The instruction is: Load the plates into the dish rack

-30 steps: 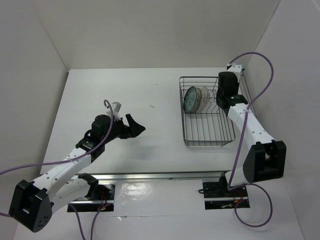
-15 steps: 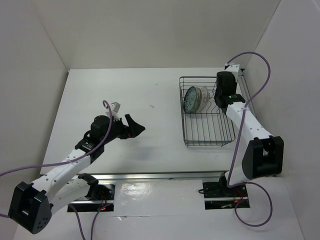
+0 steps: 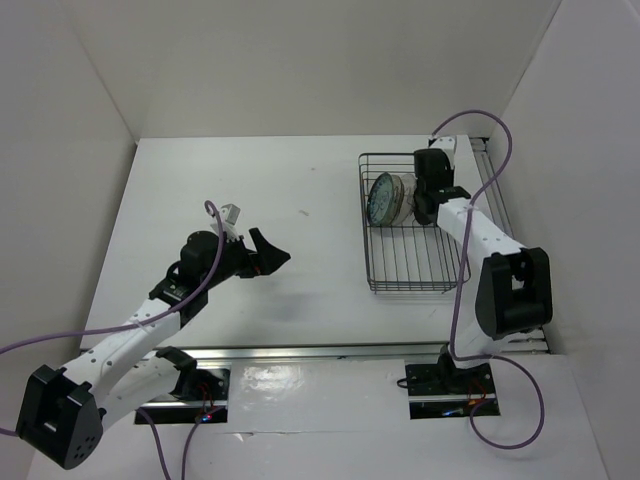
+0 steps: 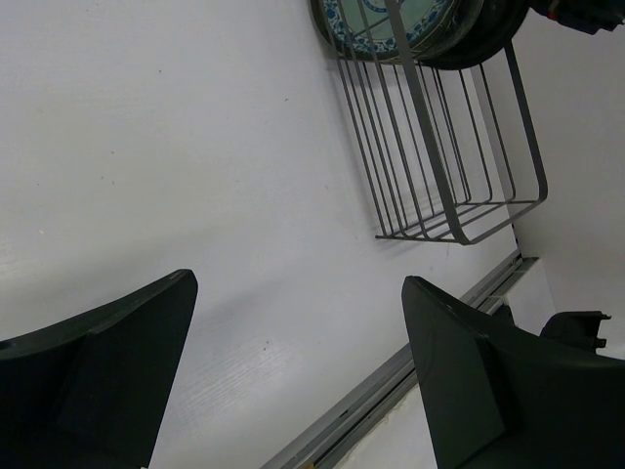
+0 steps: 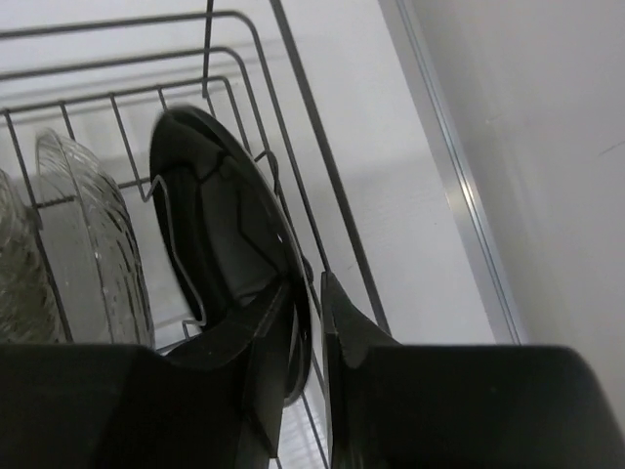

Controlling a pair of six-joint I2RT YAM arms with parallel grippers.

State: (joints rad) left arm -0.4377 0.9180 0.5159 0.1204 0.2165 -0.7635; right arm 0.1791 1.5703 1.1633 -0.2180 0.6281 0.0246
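The dish rack (image 3: 415, 272) is standing on the white surface (image 3: 250, 180). The right gripper (image 5: 308, 285) is reaching into the far end of the rack. Its fingers are standing only a little apart, and they have let go of the rim of the black plate (image 5: 220, 225) between them. This plate is standing on edge inside the rack, close to the rack's right wall. Just beside it, on the side away from that wall, the clear glass plate (image 5: 88, 225) is also standing on edge. The teal plate (image 3: 381, 198) is leaning near the rack's left wall. The left gripper (image 4: 298, 283) is hanging over the surface well to the left of the rack, spread wide and holding nothing.
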